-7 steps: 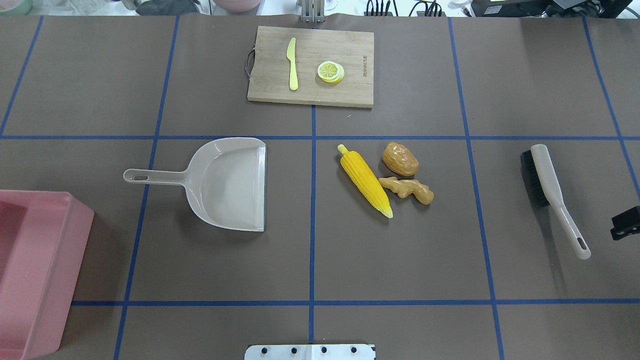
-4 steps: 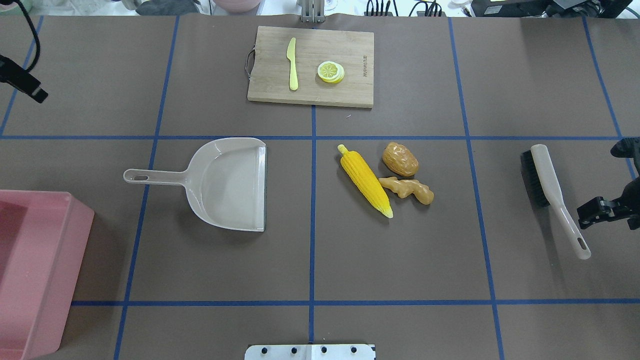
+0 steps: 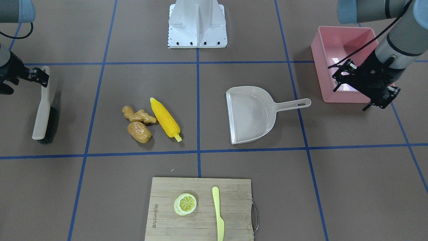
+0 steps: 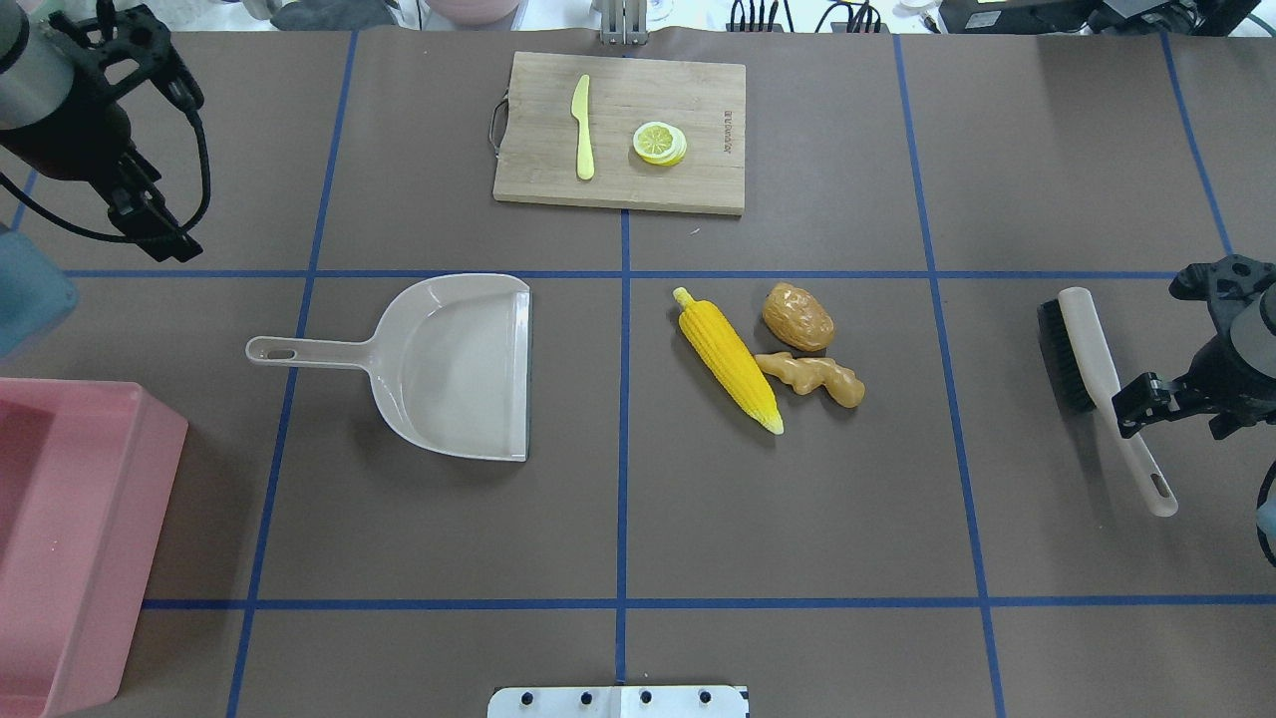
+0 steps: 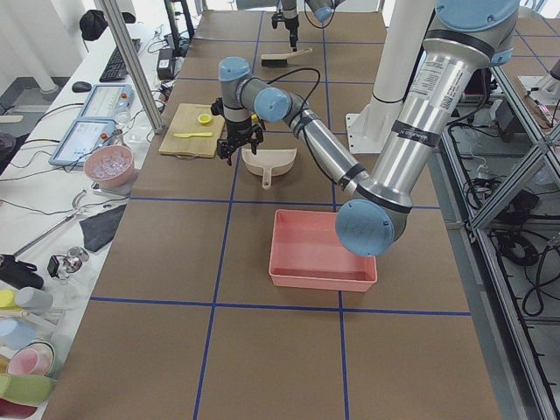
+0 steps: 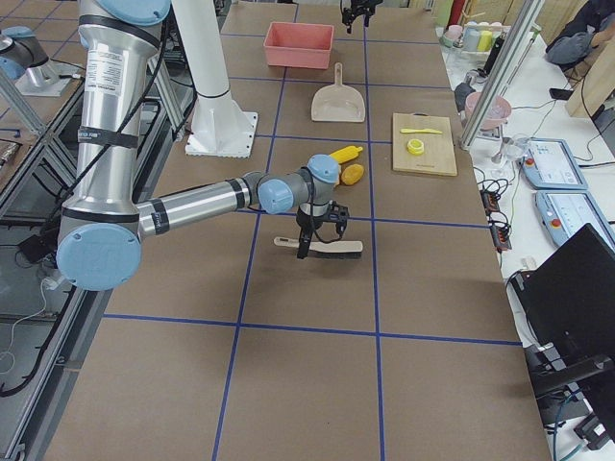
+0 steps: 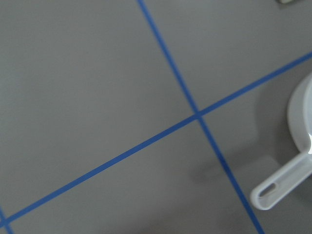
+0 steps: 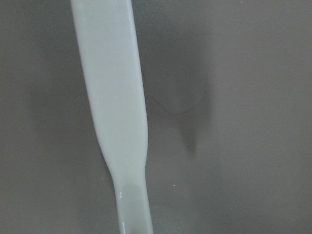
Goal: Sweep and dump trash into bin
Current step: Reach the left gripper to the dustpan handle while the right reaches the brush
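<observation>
Yellow ribbed corn (image 4: pixel 728 359), knobbly tan ginger (image 4: pixel 812 377), brown oval potato (image 4: pixel 797 316) — left pincer (image 3: pixel 381 98), right pincer (image 4: pixel 1136 401): both empty

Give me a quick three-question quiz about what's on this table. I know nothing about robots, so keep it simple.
1. True or false: the corn cob lies inside the dustpan.
2. What shares the cutting board with the lemon slice?
A) a knife
B) a spoon
C) a fork
3. Fill in: the gripper at the handle of the brush is the robot's ____ one.

Key:
1. False. The corn cob lies on the table, apart from the dustpan.
2. A.
3. Right: it is the right gripper.
</observation>
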Tool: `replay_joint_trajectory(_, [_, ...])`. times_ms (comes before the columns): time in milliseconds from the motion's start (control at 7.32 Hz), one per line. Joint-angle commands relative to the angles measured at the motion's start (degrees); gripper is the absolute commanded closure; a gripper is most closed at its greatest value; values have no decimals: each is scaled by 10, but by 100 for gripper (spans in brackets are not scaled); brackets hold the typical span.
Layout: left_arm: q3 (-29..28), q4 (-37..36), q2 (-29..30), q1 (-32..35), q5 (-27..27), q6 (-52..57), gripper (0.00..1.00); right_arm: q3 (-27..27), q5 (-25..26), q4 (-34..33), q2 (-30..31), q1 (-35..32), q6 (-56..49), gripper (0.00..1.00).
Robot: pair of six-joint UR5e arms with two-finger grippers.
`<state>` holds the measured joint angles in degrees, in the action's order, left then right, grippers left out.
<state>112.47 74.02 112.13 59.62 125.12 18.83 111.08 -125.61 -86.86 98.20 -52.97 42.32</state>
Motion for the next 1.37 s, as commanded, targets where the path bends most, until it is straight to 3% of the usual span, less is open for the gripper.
replay_joint_trajectory(0, [-5, 10, -2, -24, -2, 126, 1, -8, -4, 0, -1, 12, 0, 2])
replay_joint_trajectory(273, [-25, 57, -2, -70, -3, 127, 2, -8, -10, 0, -2, 26, 0, 4])
replay_joint_trajectory(547, [-79, 160, -6, -92, -2, 127, 2, -8, -10, 1, -2, 43, 0, 7])
replay_joint_trajectory(683, [-82, 168, -7, -116, -3, 127, 3, -8, -10, 2, -2, 45, 0, 10])
replay_joint_trajectory(956, [-109, 174, -6, -140, -25, 127, 3, -9, -10, 1, -1, 44, -1, 26])
replay_joint_trajectory(1093, [-117, 197, -9, -157, -25, 125, 3, -10, -11, 0, -1, 44, -1, 43])
replay_joint_trajectory(1230, [-126, 200, -9, -158, -25, 123, 3, -9, -12, 0, -1, 44, -1, 77])
